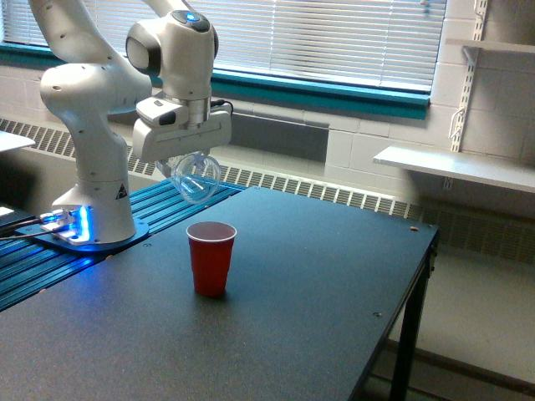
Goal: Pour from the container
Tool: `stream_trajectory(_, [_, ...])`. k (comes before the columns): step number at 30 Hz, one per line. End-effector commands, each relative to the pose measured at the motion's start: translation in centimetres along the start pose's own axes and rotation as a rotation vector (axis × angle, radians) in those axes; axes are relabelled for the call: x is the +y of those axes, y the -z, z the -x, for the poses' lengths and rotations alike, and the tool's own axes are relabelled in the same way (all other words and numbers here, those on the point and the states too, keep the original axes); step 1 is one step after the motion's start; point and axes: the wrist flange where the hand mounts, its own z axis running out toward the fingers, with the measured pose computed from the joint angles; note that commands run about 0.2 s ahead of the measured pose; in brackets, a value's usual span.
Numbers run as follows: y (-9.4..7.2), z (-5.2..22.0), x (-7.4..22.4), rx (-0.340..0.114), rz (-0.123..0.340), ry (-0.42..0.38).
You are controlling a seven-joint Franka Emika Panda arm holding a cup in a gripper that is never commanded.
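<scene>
My gripper (185, 164) is shut on the container (196, 176), a small clear plastic cup held tilted on its side, mouth facing the exterior view's right and downward. It hangs above and a little to the left of a red plastic cup (211, 256) that stands upright on the dark table (318, 292). I can make out no contents in the clear cup. The fingers are mostly hidden behind the gripper body and the cup.
The white arm's base (92, 200) stands on a blue-lit ribbed plate (50, 251) at the exterior view's left. A white shelf (456, 167) juts from the wall at the right. The table's right edge drops off near the leg (408, 334).
</scene>
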Motion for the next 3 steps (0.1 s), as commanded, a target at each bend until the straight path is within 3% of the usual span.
stream_trajectory(1, [-0.64,0.30,0.09,-0.007,0.014,-0.007])
stream_trajectory(3, [-0.65,0.29,0.08,-0.007,0.013,-0.007])
